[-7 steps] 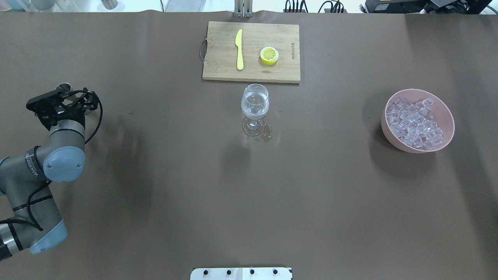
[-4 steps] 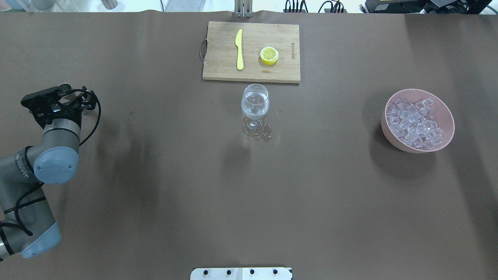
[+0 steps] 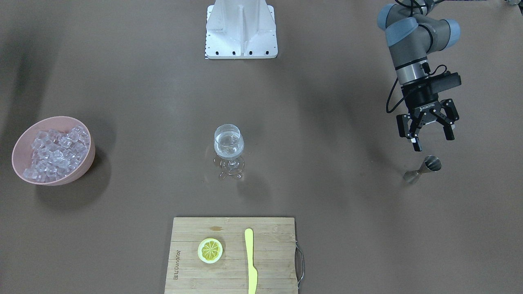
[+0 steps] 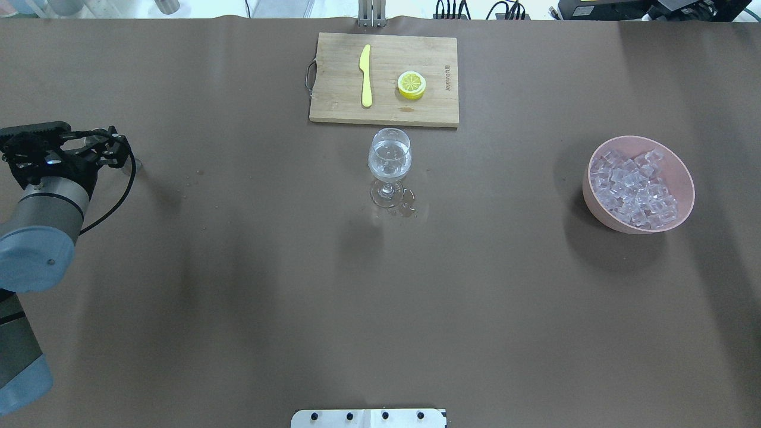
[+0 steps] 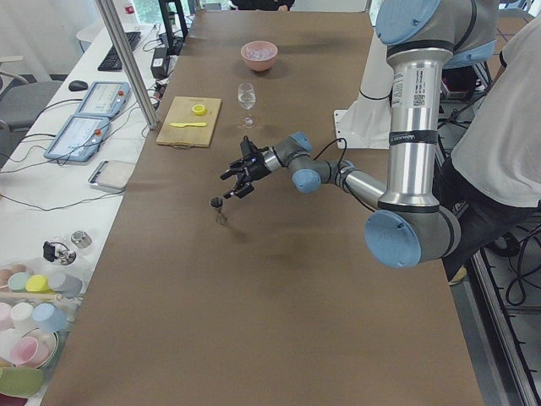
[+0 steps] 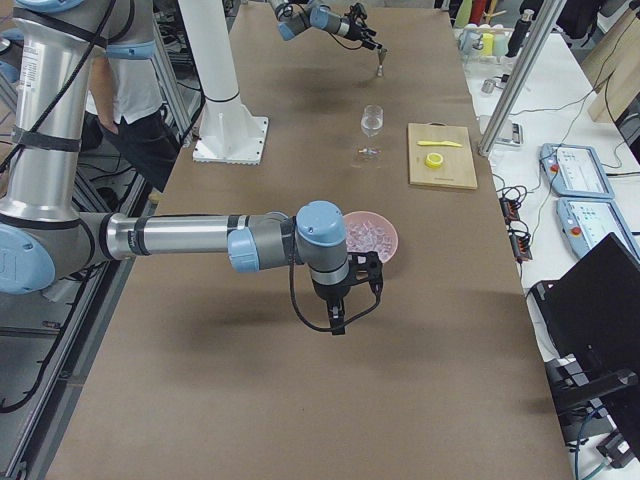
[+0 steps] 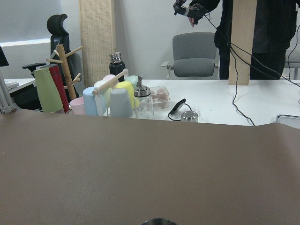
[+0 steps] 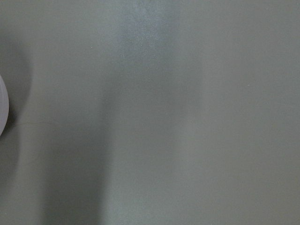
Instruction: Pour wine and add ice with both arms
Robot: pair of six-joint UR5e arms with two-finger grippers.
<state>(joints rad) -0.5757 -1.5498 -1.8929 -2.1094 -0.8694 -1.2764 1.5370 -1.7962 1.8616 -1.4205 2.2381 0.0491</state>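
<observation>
Brown table (image 4: 238, 297). Cutting board (image 4: 339, 95) at far edge. Pink bowl (image 4: 675, 163) full of ice (image 4: 633, 190); right gripper (image 6: 340, 318) near it, can't tell whether spread or closed. Left gripper (image 3: 432, 139) fingers apart, empty, above metal jigger (image 3: 425, 168). Wine (image 4: 389, 169) in wine glass (image 4: 389, 148), mid-table.

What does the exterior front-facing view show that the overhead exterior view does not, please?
Of the two, only the front-facing view plainly shows the metal jigger standing on the table, apart from the open left hand. Only the overhead one shows black cables past the table's far edge. Both show the wine glass holding clear liquid, the pink bowl of ice cubes, and the cutting board with a yellow knife and lemon slice.
</observation>
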